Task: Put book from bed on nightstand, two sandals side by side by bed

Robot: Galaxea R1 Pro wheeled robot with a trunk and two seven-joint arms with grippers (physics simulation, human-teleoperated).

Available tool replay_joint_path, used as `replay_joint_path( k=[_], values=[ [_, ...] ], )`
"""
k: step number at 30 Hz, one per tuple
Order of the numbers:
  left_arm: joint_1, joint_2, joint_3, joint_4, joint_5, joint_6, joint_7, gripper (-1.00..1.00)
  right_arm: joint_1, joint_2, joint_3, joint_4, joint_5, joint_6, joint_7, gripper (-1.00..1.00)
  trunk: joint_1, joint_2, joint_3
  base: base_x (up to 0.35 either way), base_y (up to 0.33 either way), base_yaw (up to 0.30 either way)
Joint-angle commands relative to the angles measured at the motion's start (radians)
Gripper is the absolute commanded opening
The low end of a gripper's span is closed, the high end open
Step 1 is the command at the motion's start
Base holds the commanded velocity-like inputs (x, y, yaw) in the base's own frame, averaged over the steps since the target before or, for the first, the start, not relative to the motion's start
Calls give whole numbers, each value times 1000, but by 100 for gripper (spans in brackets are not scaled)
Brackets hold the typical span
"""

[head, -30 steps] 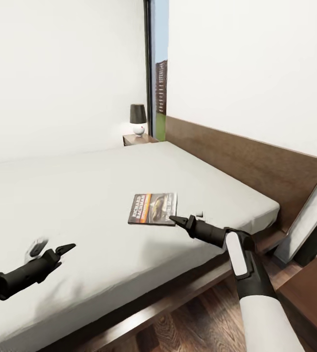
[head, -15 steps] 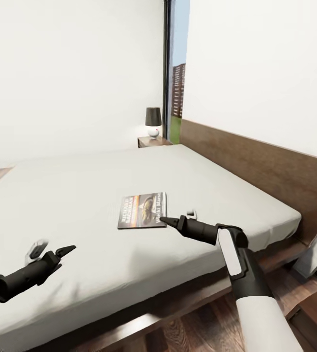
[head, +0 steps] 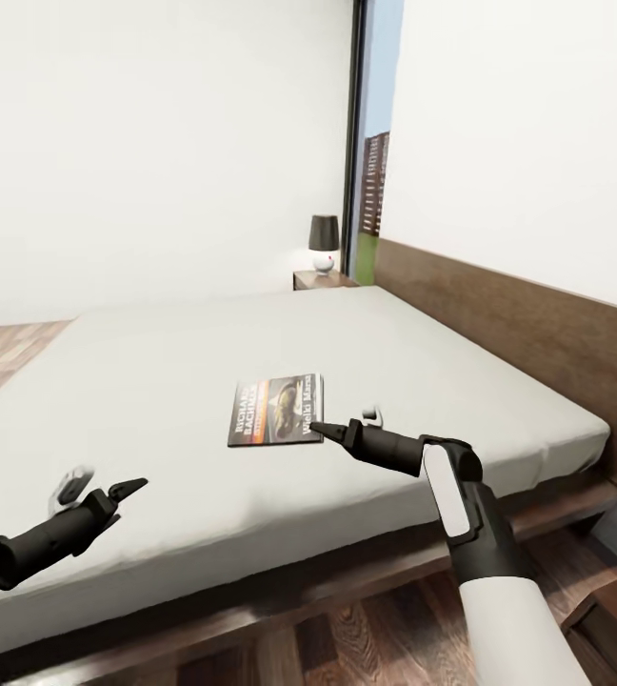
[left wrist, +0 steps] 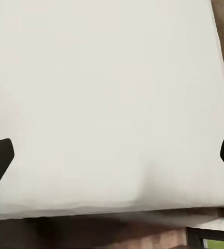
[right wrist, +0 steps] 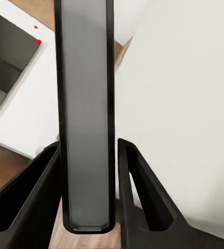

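The head view takes in the whole bed [head: 156, 381], one book [head: 277, 409] held in the right gripper over the mattress, and a lamp [head: 324, 242] on one nightstand [head: 320, 279] at the far corner by the headboard [head: 527, 333]. The book's long axis runs across the bed, toward the headboard. The right gripper [head: 342, 424] holds the book's near edge; its fingers are closed on it. The left wrist view looks down on bare mattress [left wrist: 107, 104] with the left gripper [left wrist: 112, 155] fingers wide apart; the head view shows that left gripper [head: 104, 488] low over the bed's near side
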Motion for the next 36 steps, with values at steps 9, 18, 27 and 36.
replay_joint_path(
  k=[9,18,27,36],
  values=[
    [2,3,6,-2,9,4,2,100,11,-27,-1,-148,-2,5,10,-100,-1,0,9,-71,-13,210],
    [1,2,2,-3,10,4,4,100,27,-43,10,-205,-5,5,11,-100,-1,0,18,-9,-2,228],
    [2,2,1,-3,11,5,1,100,30,-45,13,-212,-6,5,10,-100,-1,0,24,-1,0,196],
    [1,0,1,-3,11,5,1,100,36,-46,14,-214,-6,5,10,-100,-1,0,25,0,0,35]
  ],
)
